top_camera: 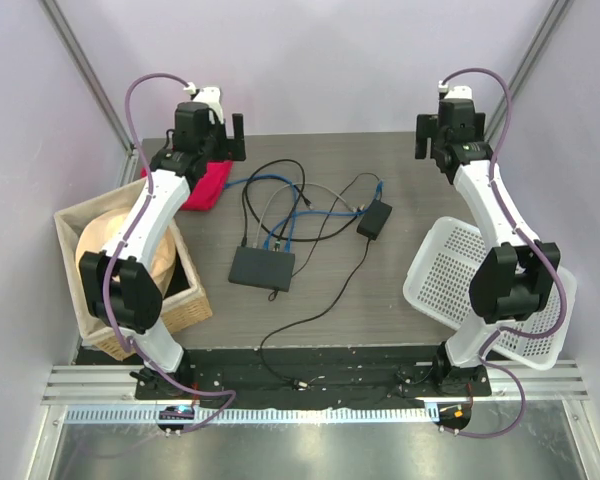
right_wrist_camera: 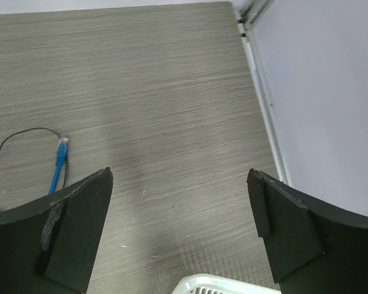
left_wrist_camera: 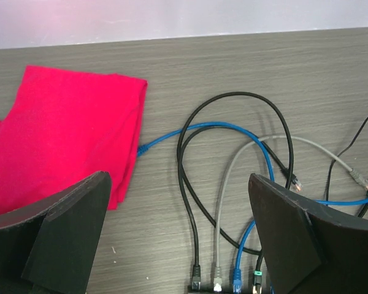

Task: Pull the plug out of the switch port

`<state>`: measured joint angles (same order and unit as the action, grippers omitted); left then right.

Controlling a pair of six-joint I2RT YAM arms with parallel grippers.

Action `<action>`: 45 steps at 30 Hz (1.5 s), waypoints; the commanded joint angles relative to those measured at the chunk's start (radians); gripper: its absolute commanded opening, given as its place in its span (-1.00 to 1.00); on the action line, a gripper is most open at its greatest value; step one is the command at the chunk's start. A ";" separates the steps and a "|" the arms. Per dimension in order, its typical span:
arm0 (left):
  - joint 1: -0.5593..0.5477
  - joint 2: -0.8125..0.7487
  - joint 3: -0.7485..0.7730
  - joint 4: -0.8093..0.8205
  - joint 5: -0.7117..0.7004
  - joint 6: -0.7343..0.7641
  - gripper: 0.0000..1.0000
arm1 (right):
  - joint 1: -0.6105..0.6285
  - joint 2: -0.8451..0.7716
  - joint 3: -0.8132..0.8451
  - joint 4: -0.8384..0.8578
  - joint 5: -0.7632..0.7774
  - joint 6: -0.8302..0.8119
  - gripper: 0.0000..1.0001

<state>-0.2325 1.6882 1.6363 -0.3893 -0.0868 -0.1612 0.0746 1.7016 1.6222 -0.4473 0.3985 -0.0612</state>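
The grey wood-grain surface carries a wicker basket at the left and a white plastic basket at the right, with a red cloth folded at the far left. Both arms are raised over the far side. The left claw hangs above the cloth and the right claw near the far right corner, each spread wide with nothing in it and neither touching anything. The switch lies flat near the middle of the surface, a little left of centre, with its sockets on the far edge. A smaller power brick sits apart to its right. The cables, black, grey and blue, loop over one another behind the switch, and some end loose. Five plugs sit side by side in the sockets, almost touching. The likely trouble comes from that crowding: wide fingers may pinch two plugs at once, or close on a cable and not on the plug body. The switch looks light and unanchored, so a pull with the latch tab still caught would probably drag the whole box unless the other claw pins it down. The crossed loops could also snag and tug neighbouring plugs.
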 commanded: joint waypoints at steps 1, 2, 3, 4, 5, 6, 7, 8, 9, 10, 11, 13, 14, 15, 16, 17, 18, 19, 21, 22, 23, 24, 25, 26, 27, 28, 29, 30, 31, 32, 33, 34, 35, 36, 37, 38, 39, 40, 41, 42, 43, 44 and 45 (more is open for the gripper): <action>0.004 0.008 -0.009 -0.005 0.002 -0.011 0.99 | 0.002 0.003 0.012 0.004 -0.131 -0.040 0.99; 0.004 0.008 -0.010 -0.011 0.010 -0.009 0.99 | 0.004 -0.002 0.001 0.001 -0.185 -0.079 0.99; 0.004 0.011 -0.009 -0.019 0.018 -0.006 0.99 | 0.011 -0.008 -0.025 -0.004 -0.241 -0.168 0.99; 0.005 0.014 -0.003 -0.043 0.027 0.005 1.00 | 0.014 -0.017 -0.041 -0.013 -0.392 -0.219 0.99; 0.004 0.018 -0.001 -0.060 0.038 0.012 0.99 | 0.016 -0.034 -0.056 -0.045 -0.488 -0.285 0.99; 0.004 0.022 0.003 -0.078 0.062 0.017 0.99 | 0.030 -0.040 -0.077 -0.063 -0.563 -0.337 0.99; 0.005 0.033 0.011 -0.124 0.076 0.026 0.99 | 0.042 -0.043 -0.087 -0.076 -0.642 -0.401 0.97; 0.004 0.037 0.019 -0.153 0.111 0.040 0.99 | 0.056 -0.034 -0.091 -0.093 -0.662 -0.417 0.96; 0.005 0.042 0.028 -0.184 0.175 0.052 0.99 | 0.076 -0.024 -0.087 -0.102 -0.667 -0.428 0.96; 0.005 0.056 0.049 -0.247 0.208 0.063 0.99 | 0.121 -0.011 -0.081 -0.114 -0.667 -0.445 0.94; 0.004 0.060 0.054 -0.273 0.232 0.063 0.99 | 0.142 0.022 -0.065 -0.134 -0.670 -0.453 0.93; 0.005 0.061 0.039 -0.316 0.303 0.063 0.99 | 0.194 0.052 -0.059 -0.140 -0.684 -0.465 0.91; 0.004 0.053 0.027 -0.321 0.330 0.066 0.98 | 0.209 0.067 -0.050 -0.134 -0.704 -0.463 0.90; 0.005 0.047 0.008 -0.319 0.352 0.063 0.97 | 0.217 0.102 -0.044 -0.130 -0.711 -0.454 0.90; 0.005 0.041 -0.028 -0.315 0.373 0.058 0.97 | 0.224 0.121 -0.035 -0.123 -0.719 -0.437 0.88; 0.005 0.039 -0.042 -0.312 0.377 0.046 0.95 | 0.234 0.141 -0.007 -0.105 -0.746 -0.381 0.88; 0.004 0.038 -0.073 -0.304 0.372 0.039 0.94 | 0.234 0.185 0.010 -0.097 -0.765 -0.353 0.87; 0.004 0.041 -0.082 -0.306 0.352 0.031 0.93 | 0.235 0.206 0.030 -0.085 -0.783 -0.318 0.86; 0.004 0.050 -0.108 -0.312 0.352 0.032 0.90 | 0.243 0.251 0.097 -0.083 -0.851 -0.253 0.84; 0.004 0.056 -0.113 -0.328 0.357 0.041 0.89 | 0.248 0.289 0.119 -0.085 -0.872 -0.246 0.82; 0.004 0.060 -0.115 -0.342 0.354 0.048 0.88 | 0.263 0.302 0.148 -0.085 -0.886 -0.243 0.81; 0.004 0.082 -0.110 -0.379 0.349 0.057 0.85 | 0.272 0.311 0.156 -0.085 -0.908 -0.256 0.80; 0.004 0.091 -0.107 -0.399 0.345 0.060 0.82 | 0.281 0.334 0.160 -0.083 -0.914 -0.264 0.81; 0.004 0.102 -0.105 -0.413 0.341 0.058 0.75 | 0.292 0.345 0.165 -0.085 -0.915 -0.273 0.81; 0.005 0.114 -0.110 -0.431 0.341 0.054 0.73 | 0.310 0.358 0.169 -0.083 -0.914 -0.282 0.80; 0.004 0.119 -0.118 -0.433 0.348 0.051 0.72 | 0.317 0.374 0.174 -0.083 -0.909 -0.278 0.80; 0.002 0.120 -0.125 -0.434 0.351 0.045 0.72 | 0.320 0.406 0.189 -0.082 -0.908 -0.266 0.81; -0.004 0.123 -0.148 -0.427 0.346 0.043 0.72 | 0.320 0.424 0.199 -0.080 -0.906 -0.232 0.80; -0.007 0.123 -0.157 -0.427 0.341 0.046 0.72 | 0.320 0.438 0.208 -0.077 -0.889 -0.220 0.79; -0.011 0.123 -0.165 -0.428 0.338 0.051 0.67 | 0.318 0.458 0.220 -0.076 -0.886 -0.212 0.78; -0.019 0.119 -0.180 -0.430 0.347 0.057 0.62 | 0.320 0.458 0.225 -0.074 -0.886 -0.204 0.76; -0.024 0.098 -0.191 -0.427 0.354 0.084 0.58 | 0.321 0.454 0.225 -0.068 -0.895 -0.195 0.76; -0.031 0.081 -0.203 -0.422 0.363 0.106 0.56 | 0.321 0.435 0.223 -0.067 -0.903 -0.198 0.76; -0.047 0.065 -0.228 -0.419 0.396 0.144 0.54 | 0.321 0.425 0.220 -0.068 -0.906 -0.203 0.75; -0.054 0.035 -0.240 -0.425 0.419 0.234 0.47 | 0.323 0.412 0.216 -0.068 -0.908 -0.215 0.74; -0.060 0.024 -0.253 -0.436 0.456 0.297 0.46 | 0.323 0.403 0.197 -0.071 -0.897 -0.226 0.74; -0.067 0.013 -0.282 -0.457 0.491 0.336 0.41 | 0.323 0.383 0.183 -0.073 -0.888 -0.238 0.72; -0.065 0.002 -0.291 -0.462 0.493 0.360 0.24 | 0.321 0.376 0.170 -0.085 -0.876 -0.250 0.71; -0.065 -0.007 -0.296 -0.471 0.498 0.443 0.13 | 0.321 0.369 0.145 -0.094 -0.856 -0.270 0.69; -0.065 -0.001 -0.285 -0.527 0.509 0.490 0.04 | 0.320 0.357 0.133 -0.102 -0.856 -0.281 0.66; -0.065 0.010 -0.265 -0.577 0.537 0.550 -0.32 | 0.321 0.351 0.122 -0.119 -0.862 -0.288 0.62; -0.067 0.052 -0.241 -0.633 0.545 0.640 -0.53 | 0.321 0.346 0.107 -0.125 -0.874 -0.290 0.58; -0.068 0.074 -0.189 -0.749 0.553 0.687 -0.69 | 0.323 0.343 0.104 -0.128 -0.904 -0.289 0.54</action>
<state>-0.3046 1.7405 1.3491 -0.8909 0.3759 0.2214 0.3969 2.1269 1.7565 -0.5510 -0.4706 -0.3168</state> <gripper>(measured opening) 0.290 0.801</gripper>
